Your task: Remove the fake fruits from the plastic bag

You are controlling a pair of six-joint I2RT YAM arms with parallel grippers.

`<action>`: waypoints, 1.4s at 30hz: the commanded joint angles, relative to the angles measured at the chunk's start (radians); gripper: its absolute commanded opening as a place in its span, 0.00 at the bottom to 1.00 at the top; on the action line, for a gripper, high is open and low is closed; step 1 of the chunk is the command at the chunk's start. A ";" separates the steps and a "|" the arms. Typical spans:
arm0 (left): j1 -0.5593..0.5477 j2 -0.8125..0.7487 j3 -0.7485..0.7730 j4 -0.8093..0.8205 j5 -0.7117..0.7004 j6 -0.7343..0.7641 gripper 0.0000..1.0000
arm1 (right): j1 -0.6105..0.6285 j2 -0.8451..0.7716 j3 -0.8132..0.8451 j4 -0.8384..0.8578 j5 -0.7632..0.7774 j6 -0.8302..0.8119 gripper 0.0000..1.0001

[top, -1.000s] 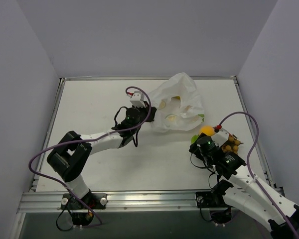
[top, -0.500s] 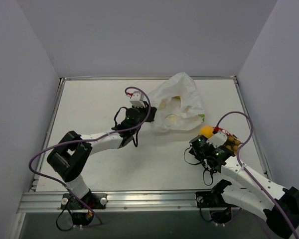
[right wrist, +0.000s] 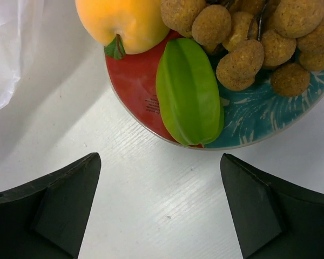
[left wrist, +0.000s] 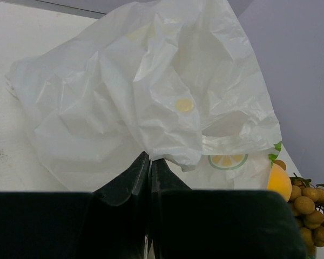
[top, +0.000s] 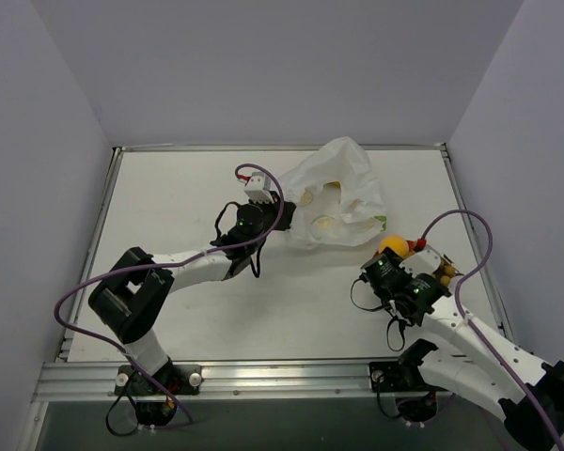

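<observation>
The white plastic bag point(top: 338, 193) lies crumpled at the back middle of the table and fills the left wrist view point(left wrist: 151, 81). My left gripper point(top: 280, 218) is shut on a fold of its near edge point(left wrist: 149, 157). My right gripper point(right wrist: 159, 162) is open and empty, above bare table just short of the plate point(right wrist: 135, 86). On the plate lie a green ridged fruit point(right wrist: 189, 89), an orange-yellow mango-like fruit point(right wrist: 124, 21) and a bunch of orange-brown balls point(right wrist: 259, 43). Yellow patches show through the bag; I cannot tell whether they are fruit or print.
The red-and-teal plate sits at the right, mostly hidden under my right arm point(top: 423, 291) in the top view; the mango-like fruit point(top: 392, 246) and the brown balls point(top: 445, 272) peek out. The table's raised right edge point(top: 470, 235) runs close by.
My right arm has swung, its wrist shifting right over the plate. The green fruit seen at its fingers a second ago is now hidden from above. The left arm and bag have not moved.
</observation>
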 commanded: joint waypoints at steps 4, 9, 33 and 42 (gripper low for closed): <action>-0.002 -0.040 0.002 0.054 0.008 -0.004 0.02 | 0.038 -0.045 0.164 -0.033 0.041 -0.137 0.68; -0.002 -0.046 -0.001 0.057 0.016 -0.012 0.02 | 0.114 0.088 0.335 0.120 0.017 -0.365 0.34; -0.004 -0.072 0.051 -0.008 0.062 -0.033 0.02 | -0.215 1.058 0.866 0.746 -0.417 -1.371 0.59; 0.039 -0.011 0.118 -0.045 0.074 -0.070 0.02 | -0.303 1.320 1.107 0.763 -0.535 -1.455 0.92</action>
